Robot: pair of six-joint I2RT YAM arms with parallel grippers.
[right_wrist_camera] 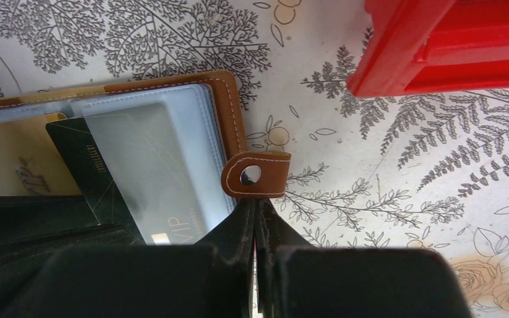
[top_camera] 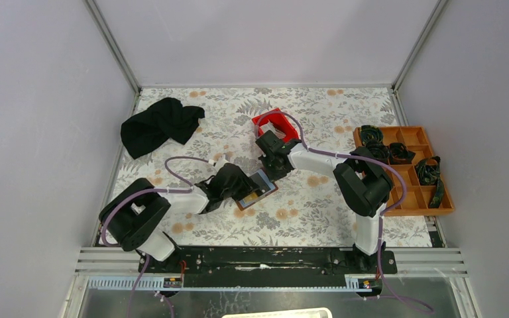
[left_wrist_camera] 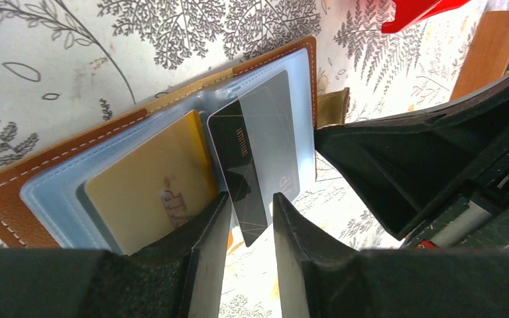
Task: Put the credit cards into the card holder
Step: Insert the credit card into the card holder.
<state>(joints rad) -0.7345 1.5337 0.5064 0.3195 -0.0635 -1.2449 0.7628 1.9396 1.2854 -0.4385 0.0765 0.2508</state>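
Note:
The card holder (top_camera: 266, 190) is a brown leather wallet lying open on the floral table, clear sleeves up; it also shows in the left wrist view (left_wrist_camera: 40, 165) and the right wrist view (right_wrist_camera: 228, 99). A gold card (left_wrist_camera: 146, 185) sits in its left sleeve. A dark credit card (left_wrist_camera: 238, 159) is partly inside the right sleeve (right_wrist_camera: 73, 142), one corner sticking out. My left gripper (left_wrist_camera: 248, 199) is open, its fingers either side of that corner without touching it. My right gripper (right_wrist_camera: 256, 202) is shut on the wallet's tab clasp (right_wrist_camera: 255, 175).
A red plastic bin (top_camera: 277, 122) stands just behind the right gripper (top_camera: 273, 171). An orange-brown compartment tray (top_camera: 407, 213) with black items is at the right. A black cloth (top_camera: 159, 126) lies at the back left. The left gripper (top_camera: 242, 189) is beside the wallet.

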